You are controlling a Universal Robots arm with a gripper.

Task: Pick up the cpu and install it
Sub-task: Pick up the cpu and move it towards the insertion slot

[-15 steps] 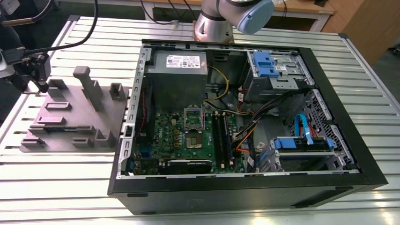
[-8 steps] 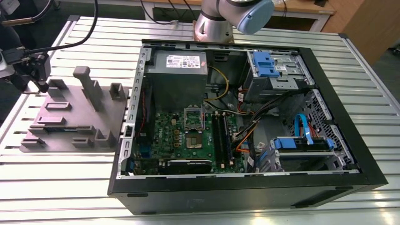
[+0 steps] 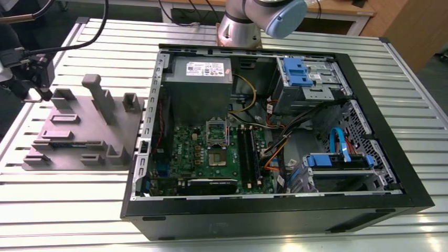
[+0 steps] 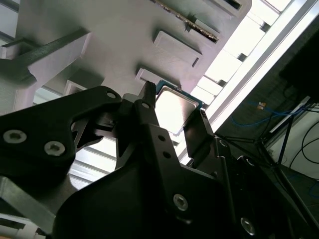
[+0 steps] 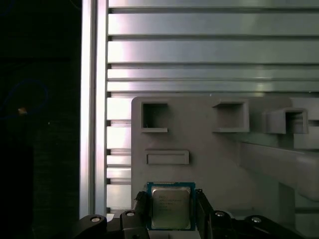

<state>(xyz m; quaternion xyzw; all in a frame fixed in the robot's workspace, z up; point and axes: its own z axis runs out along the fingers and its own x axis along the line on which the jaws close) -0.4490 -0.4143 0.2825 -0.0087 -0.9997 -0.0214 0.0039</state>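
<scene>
Cpu pinched at 2 sides by the pincer, whether lifted off the grey fixture unclear

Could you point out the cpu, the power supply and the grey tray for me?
cpu (image 5: 170, 209): first wrist view, middle of its silvery top.
power supply (image 3: 199, 97): exterior view, its grey face.
tray (image 3: 91, 128): exterior view, bare flat part.

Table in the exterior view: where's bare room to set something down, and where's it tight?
Free: bare slats of the table nearer the camera than the grey fixture plate, and the strip beyond the plate. Tight: the narrow gap between plate and computer case, and the plate's edge where the gripper clamps the cpu.
</scene>
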